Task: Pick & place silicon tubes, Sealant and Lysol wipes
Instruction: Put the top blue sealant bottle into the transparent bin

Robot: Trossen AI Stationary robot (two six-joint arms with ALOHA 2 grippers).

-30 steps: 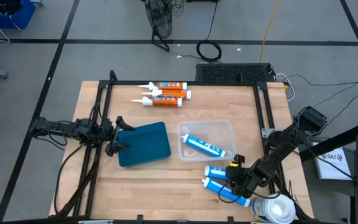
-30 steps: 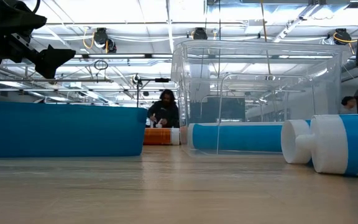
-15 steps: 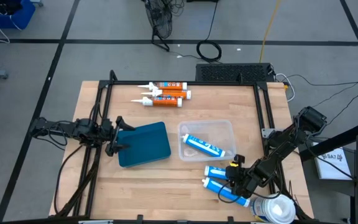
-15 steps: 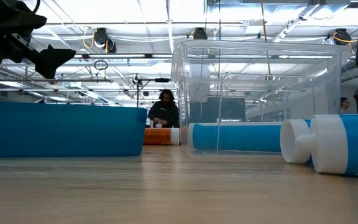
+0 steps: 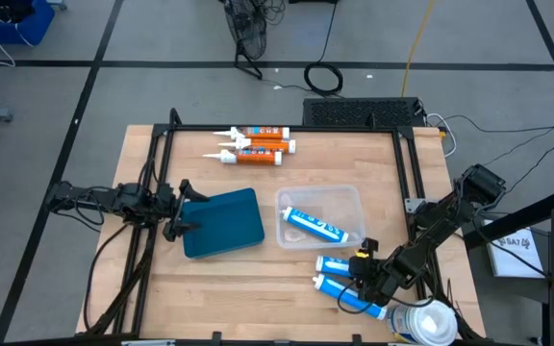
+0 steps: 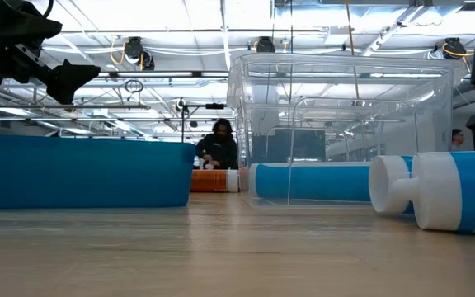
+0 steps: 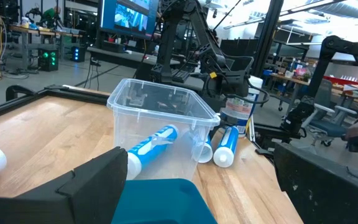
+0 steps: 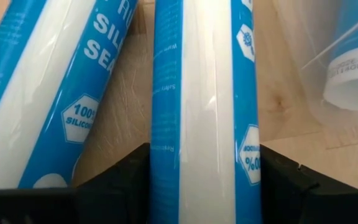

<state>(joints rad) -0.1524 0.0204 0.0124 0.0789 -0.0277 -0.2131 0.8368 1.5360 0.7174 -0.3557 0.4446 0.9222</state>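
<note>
Two blue-and-white silicone tubes lie on the table at the near right, one farther (image 5: pixel 333 264) and one nearer (image 5: pixel 346 296). My right gripper (image 5: pixel 364 274) is down over the farther tube (image 8: pixel 204 112), one finger on each side of it. A third tube (image 5: pixel 314 226) lies inside the clear bin (image 5: pixel 346 197). The Lysol wipes canister (image 5: pixel 423 323) with its white lid stands at the near right corner. Orange sealant tubes (image 5: pixel 261 144) lie at the far side. My left gripper (image 5: pixel 179 210) is open above the left edge of the teal bin (image 5: pixel 224 223). My right gripper has the farther tube's body (image 8: pixel 163 155) between its two fingers (image 8: pixel 114 183), which lie close against its two long sides. The fingers come from above, pointing down, and lie across the tube. The tube lies flat on the table beside the nearer tube (image 8: pixel 48 93).
The clear bin stands mid-table just beyond the two tubes. The teal open bin stands to its left. The table's black frame rails (image 5: pixel 412 173) run along the left and right sides. Bare wood shows at the near middle (image 5: pixel 248 288).
In the low view the farther tube's white cap end has slid slightly toward the table's left. Both arms stay where they were.
</note>
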